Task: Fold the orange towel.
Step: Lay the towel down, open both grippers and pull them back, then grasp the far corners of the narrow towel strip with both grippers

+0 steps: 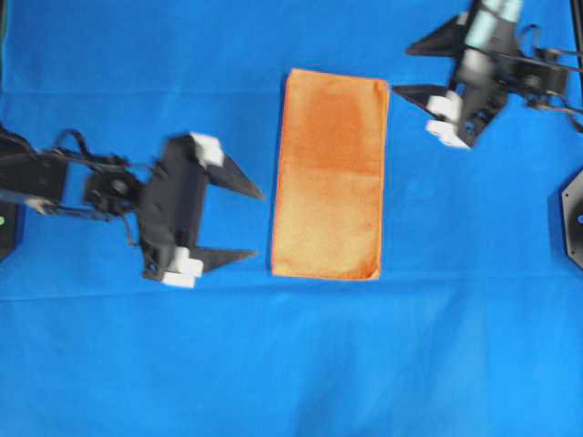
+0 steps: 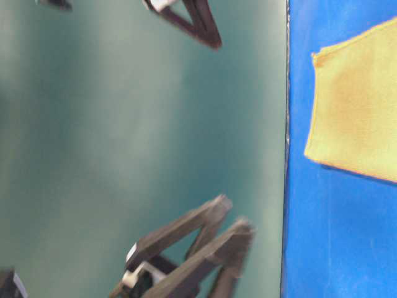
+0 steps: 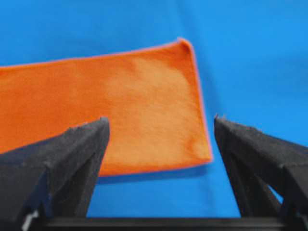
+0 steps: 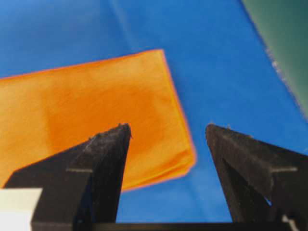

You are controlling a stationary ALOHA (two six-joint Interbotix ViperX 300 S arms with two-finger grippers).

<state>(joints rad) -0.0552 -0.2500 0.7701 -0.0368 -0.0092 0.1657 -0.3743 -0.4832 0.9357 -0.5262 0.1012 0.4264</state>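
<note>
The orange towel [image 1: 330, 175] lies folded into a tall rectangle at the centre of the overhead frame on the blue cloth [image 1: 291, 364], bearing no readable label. The left gripper [image 1: 246, 223], at left centre, and the right gripper [image 1: 419, 71], at upper right, both stand with jaws wide apart, holding nothing and clear of the towel.

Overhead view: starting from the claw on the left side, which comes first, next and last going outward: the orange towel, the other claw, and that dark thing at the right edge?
From the left gripper:
1. The orange towel, lying in the middle, just to its right.
2. The right gripper, at upper right, beyond the towel.
3. The dark object at the right edge, farthest.
</note>
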